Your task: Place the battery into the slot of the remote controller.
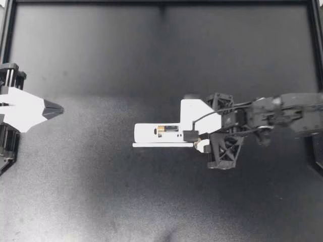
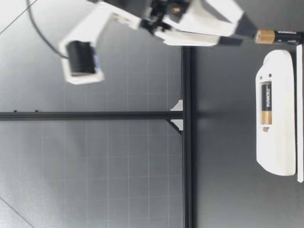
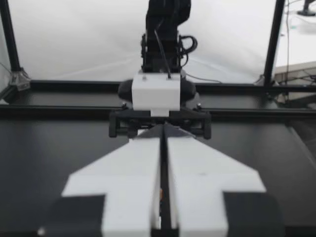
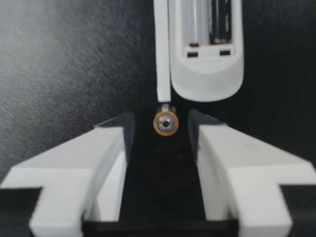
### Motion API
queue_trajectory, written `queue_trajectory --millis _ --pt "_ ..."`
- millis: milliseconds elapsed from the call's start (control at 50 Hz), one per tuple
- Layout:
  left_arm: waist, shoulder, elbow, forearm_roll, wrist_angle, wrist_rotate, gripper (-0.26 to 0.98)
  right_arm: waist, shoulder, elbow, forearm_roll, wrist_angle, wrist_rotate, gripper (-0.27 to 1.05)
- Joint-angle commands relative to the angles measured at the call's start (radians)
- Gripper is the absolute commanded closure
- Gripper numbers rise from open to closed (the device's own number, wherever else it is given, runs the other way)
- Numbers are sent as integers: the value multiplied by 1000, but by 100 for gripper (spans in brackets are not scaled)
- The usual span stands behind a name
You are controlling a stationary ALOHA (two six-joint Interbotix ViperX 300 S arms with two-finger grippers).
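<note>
Battery (image 4: pixel 165 123) loose between right gripper (image 1: pixel 192 133) fingers (image 4: pixel 111 143)

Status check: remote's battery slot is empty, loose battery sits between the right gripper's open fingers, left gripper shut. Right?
One thing is off: the slot of the remote controller isn't empty. The right wrist view shows a seated battery in one bay, with the bay beside it free. The rest holds: the loose battery lies between the open fingers of my right gripper, and my left gripper is shut.
</note>
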Motion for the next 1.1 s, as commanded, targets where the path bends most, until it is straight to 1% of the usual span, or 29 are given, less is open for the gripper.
queue_trajectory --millis 0,440,560,740,860,980,1080 --pt "-2 6 -12 -2 -8 0 88 -6 3 -28 -2 0 -2 32" --pt "-2 8 -12 -2 -9 0 88 -6 51 -37 -2 0 -2 34" --pt "-2 8 -12 0 -9 0 88 -5 52 -37 -2 2 -2 42" --pt "-2 8 -12 -2 -9 0 88 -5 58 -37 0 5 -2 61" --pt "-2 8 -11 -2 -8 0 88 -6 57 -43 -2 5 -2 70" --pt "-2 32 -12 -2 -3 -2 88 -5 35 -43 -2 5 2 74" --pt "-2 94 -31 -2 5 0 88 -6 -6 -32 -2 -17 3 74"
